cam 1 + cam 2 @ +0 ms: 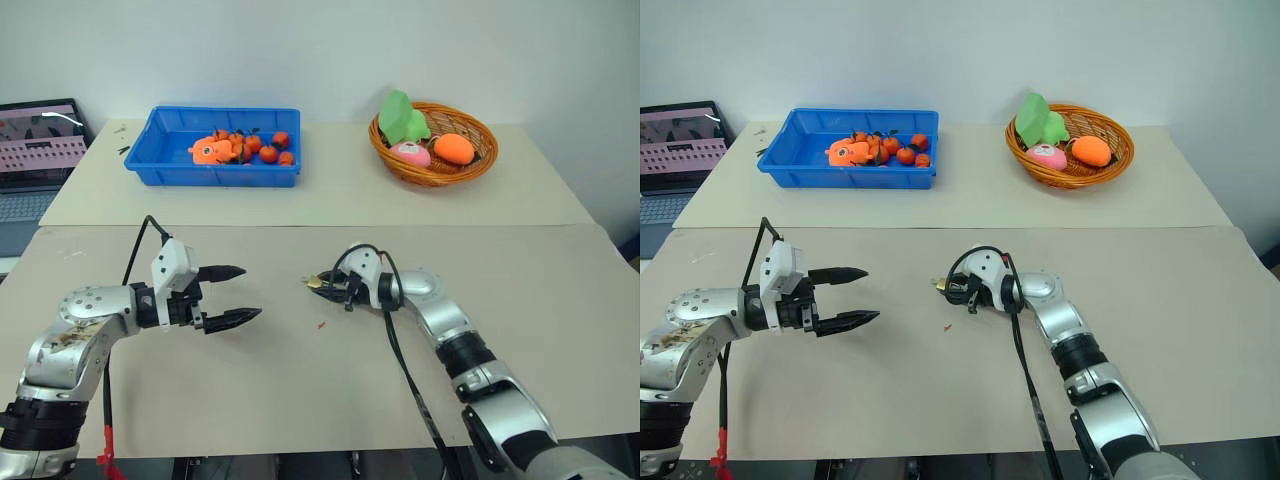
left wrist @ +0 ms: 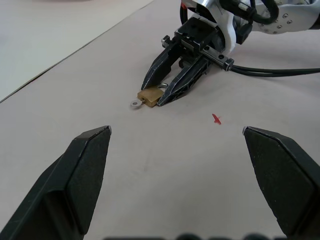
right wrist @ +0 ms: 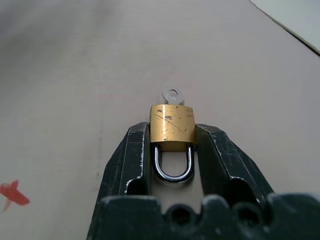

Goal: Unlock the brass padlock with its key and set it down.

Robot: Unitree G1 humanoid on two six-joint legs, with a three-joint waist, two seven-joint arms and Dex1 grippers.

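the beige table [image 1: 300, 400] serves as the work surface. the left gripper [image 1: 232, 294] is held fully open and empty, left of centre, ready for the small silver key [image 3: 172, 95]. the right gripper [image 3: 172, 150] is closed on the small brass padlock [image 3: 172, 128] at centre, key end presented leftward.

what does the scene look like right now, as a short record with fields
padlock: brass padlock clamped between the right pincer fingers, shackle toward the wrist
key: silver key sticking out of the lock's far end
left pincer: left pincer open, holding nothing, apart from the lock
table: beige table, a small red speck near the lock
back left: blue bin with small orange fruits
back right: wicker basket with toy foods
far left: open laptop
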